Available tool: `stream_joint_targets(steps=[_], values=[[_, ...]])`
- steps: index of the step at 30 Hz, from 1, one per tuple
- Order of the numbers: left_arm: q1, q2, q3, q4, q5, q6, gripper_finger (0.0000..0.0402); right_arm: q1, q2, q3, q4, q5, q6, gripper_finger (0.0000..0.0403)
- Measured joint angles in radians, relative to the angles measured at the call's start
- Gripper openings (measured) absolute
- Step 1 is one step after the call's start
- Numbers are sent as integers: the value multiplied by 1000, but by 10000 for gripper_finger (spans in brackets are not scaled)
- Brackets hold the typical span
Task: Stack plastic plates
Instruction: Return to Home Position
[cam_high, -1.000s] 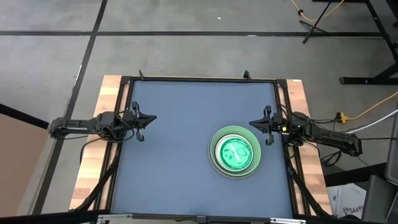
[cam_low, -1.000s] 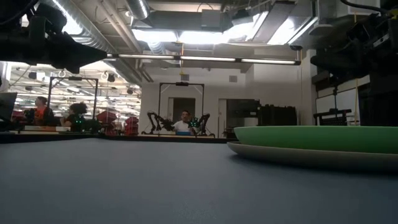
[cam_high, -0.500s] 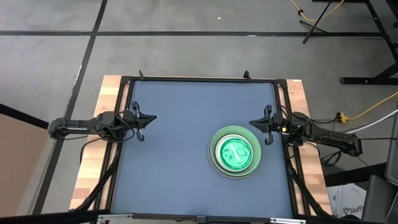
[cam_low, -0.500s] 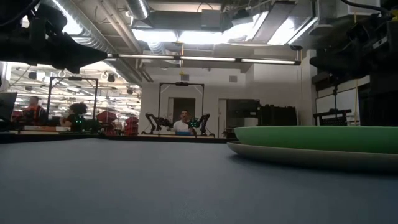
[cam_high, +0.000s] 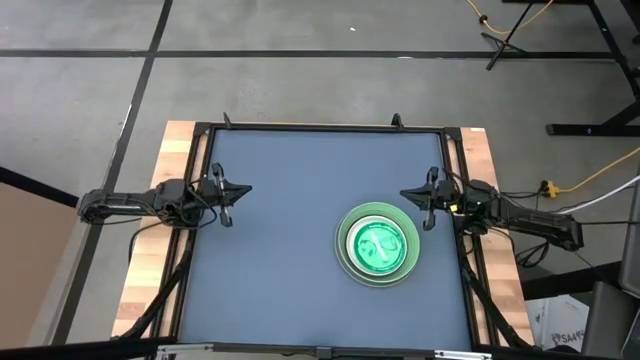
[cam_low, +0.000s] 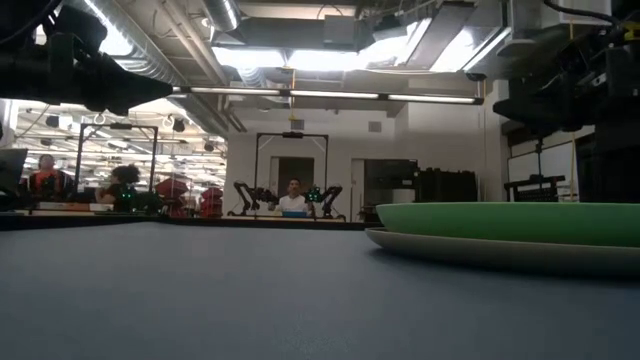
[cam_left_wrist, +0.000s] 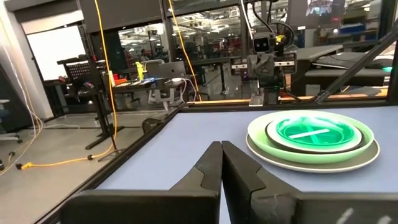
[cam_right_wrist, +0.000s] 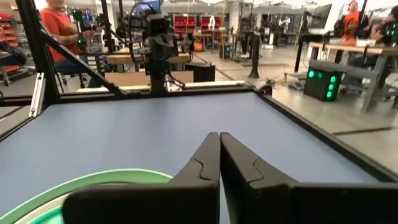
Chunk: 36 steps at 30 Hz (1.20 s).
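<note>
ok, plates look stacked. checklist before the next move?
1. Plates in one stack, none loose on the table: ok.
2. Stack level, not leaning: ok.
3. Left arm at the table's left edge, jaws shut and empty: ok.
4. Right arm jaws shut and empty: ok.
5. Right arm raised beside the stack, not touching: ok.
6. Every plate accounted for: cannot tell, though rims of lower ones show.

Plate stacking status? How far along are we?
Done: the plates sit in one stack, small green plate on top, on the right half of the table. In hand: nothing; left gripper and right gripper are shut, empty, at opposite table edges. Left: no unstacked plate in view.
</note>
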Motion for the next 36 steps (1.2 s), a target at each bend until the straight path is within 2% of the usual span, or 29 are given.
stream_joint_targets(steps=[5, 15, 36], values=[[0, 0, 0, 0, -4, 0, 0, 0, 63, 0, -6, 36, 77, 1], [0, 0, 0, 0, -5, 0, 0, 0, 209, 0, -7, 34, 82, 1], [0, 0, 0, 0, -5, -1, 0, 0, 218, 0, -2, 13, 84, 1]])
